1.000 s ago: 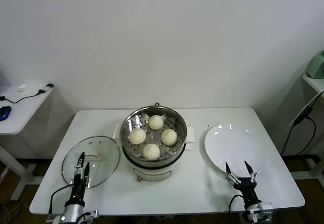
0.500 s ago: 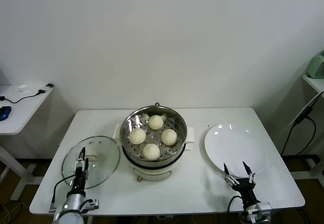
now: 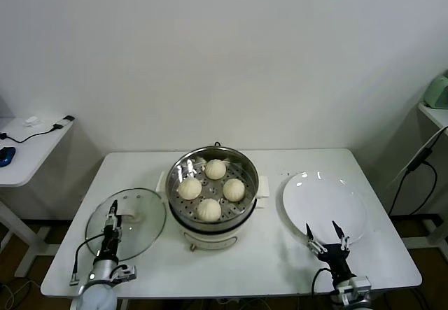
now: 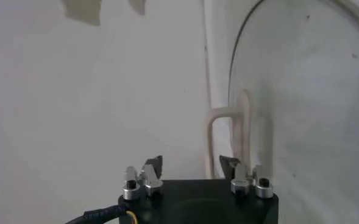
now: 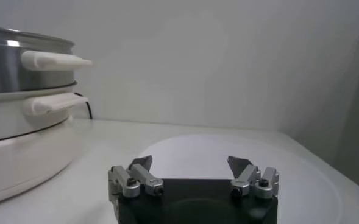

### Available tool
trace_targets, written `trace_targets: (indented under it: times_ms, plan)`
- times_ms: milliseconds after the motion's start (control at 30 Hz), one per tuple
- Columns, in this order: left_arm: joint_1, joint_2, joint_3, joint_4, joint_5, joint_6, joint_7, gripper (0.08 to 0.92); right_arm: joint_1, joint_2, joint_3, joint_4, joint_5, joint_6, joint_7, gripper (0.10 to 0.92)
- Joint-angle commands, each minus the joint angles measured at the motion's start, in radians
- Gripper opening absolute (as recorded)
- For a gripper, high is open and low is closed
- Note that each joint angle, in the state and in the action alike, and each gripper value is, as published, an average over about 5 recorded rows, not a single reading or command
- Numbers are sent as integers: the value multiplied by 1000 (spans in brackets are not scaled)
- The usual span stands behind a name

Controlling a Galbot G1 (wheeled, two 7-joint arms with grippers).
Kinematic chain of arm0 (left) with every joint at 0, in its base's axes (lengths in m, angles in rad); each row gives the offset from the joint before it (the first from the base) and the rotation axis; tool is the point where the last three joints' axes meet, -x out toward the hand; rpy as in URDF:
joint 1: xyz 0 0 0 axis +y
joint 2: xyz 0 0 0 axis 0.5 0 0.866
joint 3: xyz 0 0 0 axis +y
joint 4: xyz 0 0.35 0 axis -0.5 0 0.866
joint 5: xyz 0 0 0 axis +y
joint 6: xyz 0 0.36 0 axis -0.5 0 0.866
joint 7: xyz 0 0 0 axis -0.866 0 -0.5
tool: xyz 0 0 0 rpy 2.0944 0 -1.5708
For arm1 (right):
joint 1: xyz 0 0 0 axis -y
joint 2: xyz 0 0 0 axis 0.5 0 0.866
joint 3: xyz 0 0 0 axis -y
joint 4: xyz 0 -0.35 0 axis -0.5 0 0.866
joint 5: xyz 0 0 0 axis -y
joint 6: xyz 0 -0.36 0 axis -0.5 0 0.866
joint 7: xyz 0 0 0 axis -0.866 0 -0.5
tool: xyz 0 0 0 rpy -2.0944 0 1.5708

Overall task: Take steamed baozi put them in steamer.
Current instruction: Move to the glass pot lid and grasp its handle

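Several cream-white baozi (image 3: pixel 210 210) lie on the perforated tray inside the shiny steel steamer (image 3: pixel 180 171) at the table's middle. The steamer's side and white handles also show in the right wrist view (image 5: pixel 21 97). My left gripper (image 3: pixel 111 213) is open and empty, low at the table's front left over the glass lid (image 3: pixel 143 215). Its fingertips (image 4: pixel 155 163) stand apart in the left wrist view, facing the lid's white handle (image 4: pixel 230 131). My right gripper (image 3: pixel 323 230) is open and empty at the front edge of the white plate (image 3: pixel 329 201).
The plate (image 5: pixel 209 149) is bare and lies right of the steamer. A side desk (image 3: pixel 28 149) with cables stands at the far left. A cable (image 3: pixel 416 163) hangs at the far right. The white table (image 3: pixel 280 261) ends just behind both grippers.
My left arm has reached in toward the lid's handle and sunk lower; my right arm has barely moved. The baozi, steamer, lid and plate have not moved.
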Motion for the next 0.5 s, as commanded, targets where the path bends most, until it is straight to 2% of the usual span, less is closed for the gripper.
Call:
trace_targets:
  times_ms: [33,500]
  plan:
    - [-16,1,4,54,-28,-5,-8,585,3,1,-3,-3,-9,-2,2,823]
    - [-33,-10,10,71,-67,-24,-28,180,-4,2,-5,9,-24,-5,7,823]
